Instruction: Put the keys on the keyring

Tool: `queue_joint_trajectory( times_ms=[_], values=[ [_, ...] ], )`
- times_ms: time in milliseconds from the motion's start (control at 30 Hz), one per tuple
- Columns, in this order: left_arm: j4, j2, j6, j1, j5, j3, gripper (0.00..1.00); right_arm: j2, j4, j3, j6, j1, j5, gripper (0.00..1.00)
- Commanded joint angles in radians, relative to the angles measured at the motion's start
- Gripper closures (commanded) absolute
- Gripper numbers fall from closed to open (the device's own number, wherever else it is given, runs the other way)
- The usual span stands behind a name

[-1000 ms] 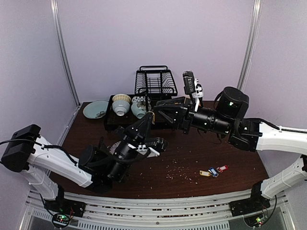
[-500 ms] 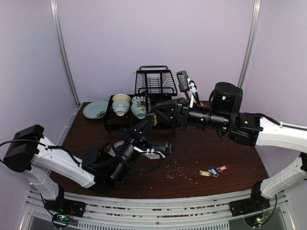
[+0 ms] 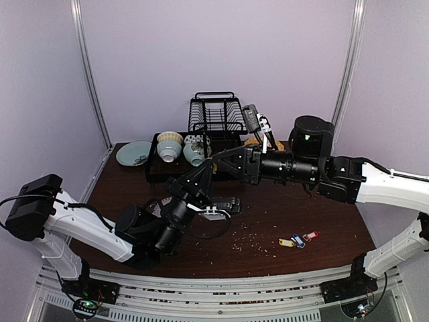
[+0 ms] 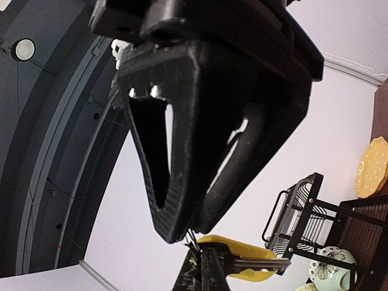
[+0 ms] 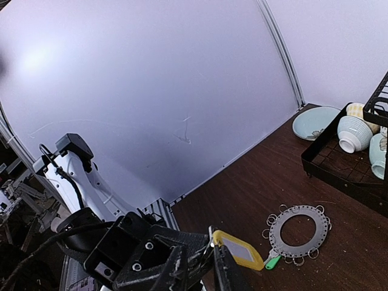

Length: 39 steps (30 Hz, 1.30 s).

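Right wrist shows one keyring [image 5: 298, 233], two keys [image 5: 237, 250].

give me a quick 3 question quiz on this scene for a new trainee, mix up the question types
1. True or false: the keyring lies flat on the table, with a green-tagged key at its rim.
2. Pick one: the three loose keys lying together on the table have tags that are
A) yellow, blue and red
B) all green
C) two white and one black
3. Fill in: the raised key at the tips of the left gripper has a ___ tag.

Key: 1 true; 2 A; 3 yellow
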Motion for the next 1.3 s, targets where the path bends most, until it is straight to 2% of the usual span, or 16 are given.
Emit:
queue_joint_trajectory(
  times_ms=[0, 233, 433, 633, 867, 1133, 1267],
  values=[
    [0.297, 0.008, 0.013, 0.006, -0.011, 0.031, 1.00, 0.024, 0.028, 0.028, 0.028, -0.005, -0.067, 0.84],
    [0.298, 0.015, 0.020, 0.006, -0.011, 0.028, 1.00, 0.036, 0.032, 0.029, 0.033, -0.005, -0.074, 0.82],
    [0.297, 0.016, 0.017, 0.006, -0.011, 0.023, 1.00, 0.008, 0.056, 0.011, 0.017, -0.005, -0.010, 0.86],
    [0.297, 0.020, 0.012, 0.006, -0.016, 0.023, 1.00, 0.011, 0.063, 0.005, 0.015, -0.005, -0.020, 0.92],
    [0.297, 0.018, 0.013, 0.006, -0.018, 0.021, 1.00, 0.011, 0.060, 0.006, 0.016, -0.006, -0.022, 0.83],
    [0.298, 0.020, 0.015, 0.006, -0.017, 0.020, 1.00, 0.006, 0.059, 0.001, 0.014, -0.006, -0.003, 1.00],
    [0.298, 0.021, 0.011, 0.006, -0.018, 0.021, 1.00, 0.011, 0.056, 0.003, 0.006, -0.007, -0.013, 1.00]
  ],
)
